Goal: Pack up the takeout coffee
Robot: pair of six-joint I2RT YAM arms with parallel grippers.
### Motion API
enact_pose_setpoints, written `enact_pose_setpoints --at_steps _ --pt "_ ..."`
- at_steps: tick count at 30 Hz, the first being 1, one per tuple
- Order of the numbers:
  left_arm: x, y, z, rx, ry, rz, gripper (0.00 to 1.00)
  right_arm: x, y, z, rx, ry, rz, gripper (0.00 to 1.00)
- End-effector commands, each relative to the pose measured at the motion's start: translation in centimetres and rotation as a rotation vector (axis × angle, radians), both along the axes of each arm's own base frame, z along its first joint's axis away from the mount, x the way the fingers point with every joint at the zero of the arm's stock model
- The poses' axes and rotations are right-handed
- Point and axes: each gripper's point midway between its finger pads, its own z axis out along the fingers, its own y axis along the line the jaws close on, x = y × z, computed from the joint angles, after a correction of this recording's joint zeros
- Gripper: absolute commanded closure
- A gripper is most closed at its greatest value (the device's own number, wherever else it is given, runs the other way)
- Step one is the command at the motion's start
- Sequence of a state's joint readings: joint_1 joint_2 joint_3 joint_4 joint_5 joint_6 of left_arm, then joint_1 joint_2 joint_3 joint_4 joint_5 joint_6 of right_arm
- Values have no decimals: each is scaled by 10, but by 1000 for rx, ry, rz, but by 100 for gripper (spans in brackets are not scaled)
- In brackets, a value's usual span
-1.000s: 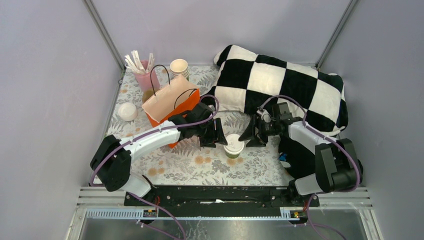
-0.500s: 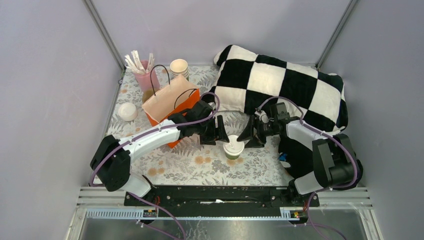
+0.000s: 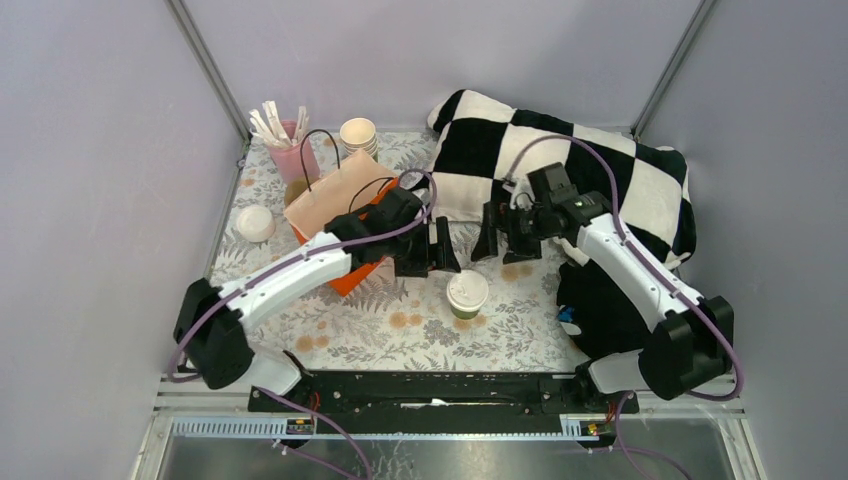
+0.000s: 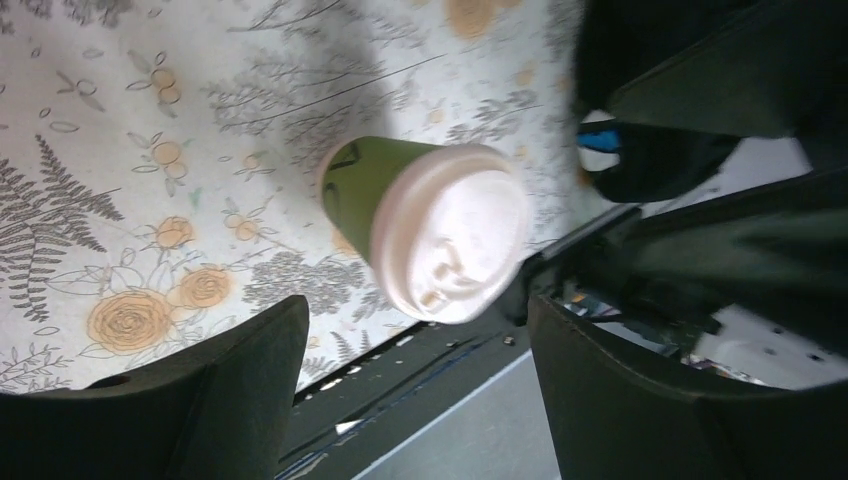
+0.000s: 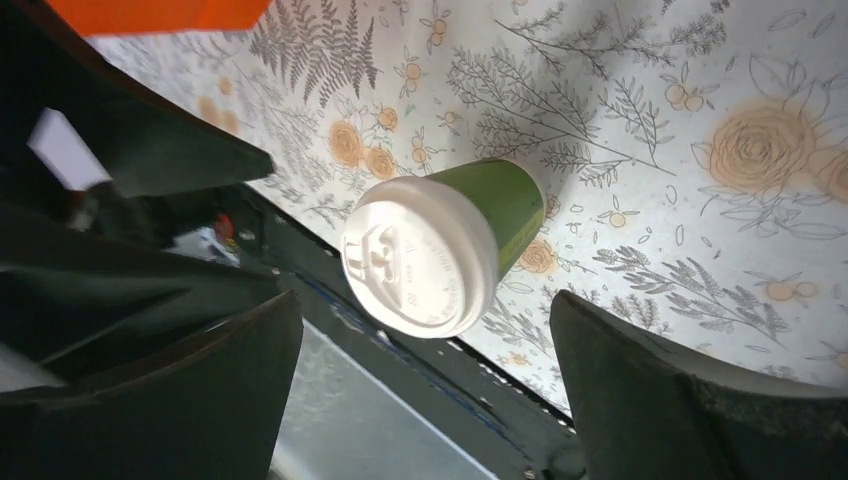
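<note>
We see the takeout coffee [image 3: 467, 293] standing upright on the floral tablecloth [image 3: 400, 335], near the middle of the table. Its white lid is on and its green wall shows below the rim. Nothing touches it.

At about 11 o'clock from the cup, just beside it, hangs the left gripper [image 3: 433, 262]. In its wrist view its dark fingers [image 4: 235, 385] are spread wide, with the cup in the gap between them but clear of both. At about 1 o'clock hangs the right gripper [image 3: 503, 250], likewise splayed. Its fingers [image 5: 200, 390] frame the cup from its own camera without contact.

Farther out at 10 o'clock, we find the orange paper bag [image 3: 335, 200] standing with its mouth up, behind the left arm. At 1 to 2 o'clock lies a black-and-white checked pillow [image 3: 570, 165].

Toward the far left corner stand a pink holder of white sticks [image 3: 295, 152] and a stack of lidless cups [image 3: 358, 133]. A loose white lid [image 3: 255, 223] lies at the left edge.
</note>
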State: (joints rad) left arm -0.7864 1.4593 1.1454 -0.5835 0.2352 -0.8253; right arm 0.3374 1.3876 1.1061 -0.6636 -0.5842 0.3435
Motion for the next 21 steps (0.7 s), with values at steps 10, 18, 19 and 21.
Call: enact_pose_setpoints --at_steps 10,18,19,21 --pt "-28 51 186 -312 -437 46 10 -49 20 5 -579 -125 248 0" --pt "-30 62 197 -303 -470 69 9 -46 35 -4 -673 -162 298 0" --pt "-30 62 198 -302 -471 70 9 -45 37 -4 -680 -166 304 0" --pt "-30 63 200 -304 -476 70 9 -45 40 -6 -688 -166 316 0"
